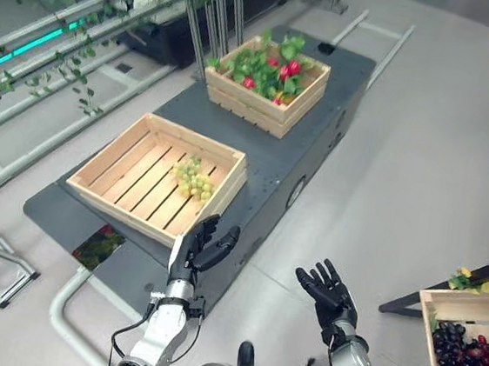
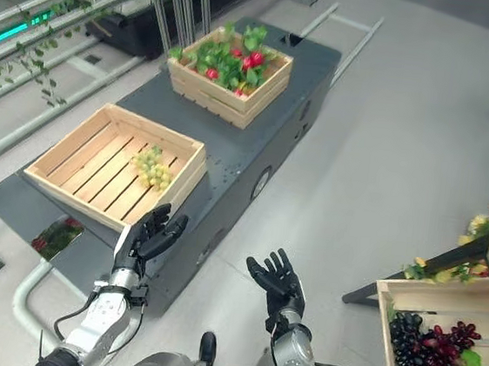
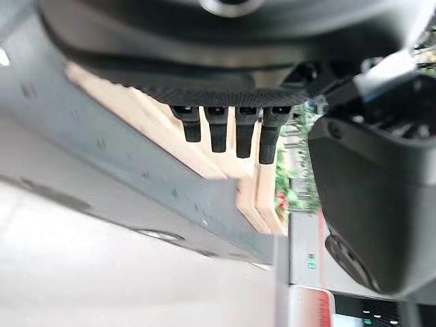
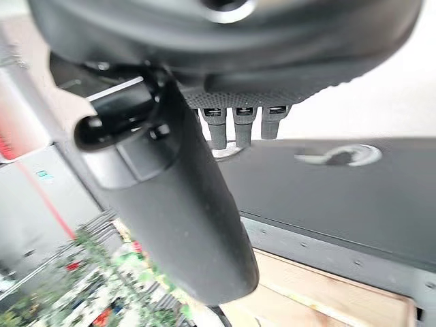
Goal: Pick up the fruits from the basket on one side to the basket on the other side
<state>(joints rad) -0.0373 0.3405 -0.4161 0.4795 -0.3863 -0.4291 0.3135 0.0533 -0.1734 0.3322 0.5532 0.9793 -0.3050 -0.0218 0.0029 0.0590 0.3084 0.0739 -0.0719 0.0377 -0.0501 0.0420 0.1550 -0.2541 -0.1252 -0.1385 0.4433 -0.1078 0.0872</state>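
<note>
- Green grapes (image 1: 194, 179) are seen in the near wooden basket (image 1: 107, 162) on the dark worktop (image 1: 268, 164).
- Red fruits (image 1: 288, 69) are kept in the far basket (image 1: 261, 106).
- Left hand (image 1: 203, 247) and right hand (image 1: 328, 290) are held up near the worktop's edge, fingers released, nothing grasped.

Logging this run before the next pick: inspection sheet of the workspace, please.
Surface: dark grey platform, carrying two wooden crates.
Job's things: green grapes in the near crate; far crate holds red fruit among leaves; crate of dark grapes on the robot's right.
Clutter: nothing seen.
Hands: left hand open, at the near crate's front corner; right hand open, over the floor, holding nothing.
Cables: black ones along both arms near the wrists.
Surroundings: grey floor, metal rails with vines on the left.
</note>
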